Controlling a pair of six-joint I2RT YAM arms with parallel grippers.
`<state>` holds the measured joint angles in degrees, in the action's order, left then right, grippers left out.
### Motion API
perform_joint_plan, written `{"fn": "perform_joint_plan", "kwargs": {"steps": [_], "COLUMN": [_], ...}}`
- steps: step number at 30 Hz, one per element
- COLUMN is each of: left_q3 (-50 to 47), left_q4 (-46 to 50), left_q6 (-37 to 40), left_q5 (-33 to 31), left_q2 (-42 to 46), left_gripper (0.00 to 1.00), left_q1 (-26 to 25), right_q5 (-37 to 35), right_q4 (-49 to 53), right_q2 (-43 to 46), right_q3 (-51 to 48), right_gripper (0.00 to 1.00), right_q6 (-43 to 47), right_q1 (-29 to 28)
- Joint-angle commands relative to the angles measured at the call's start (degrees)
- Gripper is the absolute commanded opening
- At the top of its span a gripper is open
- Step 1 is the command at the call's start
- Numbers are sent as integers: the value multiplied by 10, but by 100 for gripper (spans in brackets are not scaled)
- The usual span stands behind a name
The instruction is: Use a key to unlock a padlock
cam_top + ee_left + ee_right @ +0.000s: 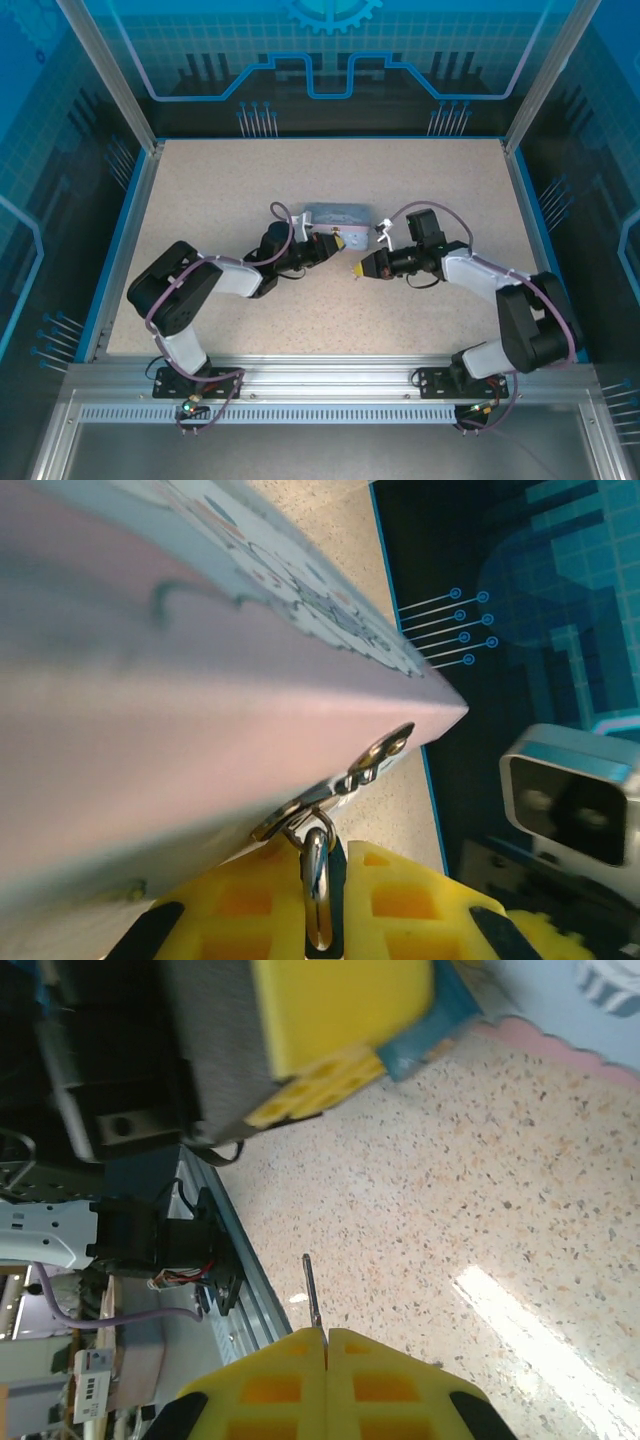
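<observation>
Right gripper pinching key, blade protruding; left gripper clamping padlock at hasp of tin box, lower centre. Key not yet inserted; unlocking remaining.

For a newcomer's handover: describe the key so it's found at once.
On the table sits a pale blue tin box; the right gripper is near its right end. The key is the thin straight sliver poking from those shut yellow fingertips, unlike the curved shackle of the padlock.
</observation>
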<state>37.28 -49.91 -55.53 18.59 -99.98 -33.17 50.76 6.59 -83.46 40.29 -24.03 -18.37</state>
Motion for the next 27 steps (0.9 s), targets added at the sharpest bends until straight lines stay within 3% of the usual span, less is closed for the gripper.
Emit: {"fn": "perform_joint_plan", "kwargs": {"steps": [1, 11, 27], "left_q3": [18, 18, 24], "left_q4": [-56, -100, -121], "left_q6": [-10, -43, -48], "left_q5": [39, 50, 51], "left_q2": [23, 0, -30], "left_gripper": [0, 0, 0], "left_q1": [6, 10, 8], "right_q5": [35, 38, -12], "right_q4": [-2, -71, -20], "right_q2": [-28, -57, -60], "right_q3": [19, 26, 62], "right_gripper": [0, 0, 0], "right_q6": [14, -23, -8], "right_q1": [13, 26, 31]}}
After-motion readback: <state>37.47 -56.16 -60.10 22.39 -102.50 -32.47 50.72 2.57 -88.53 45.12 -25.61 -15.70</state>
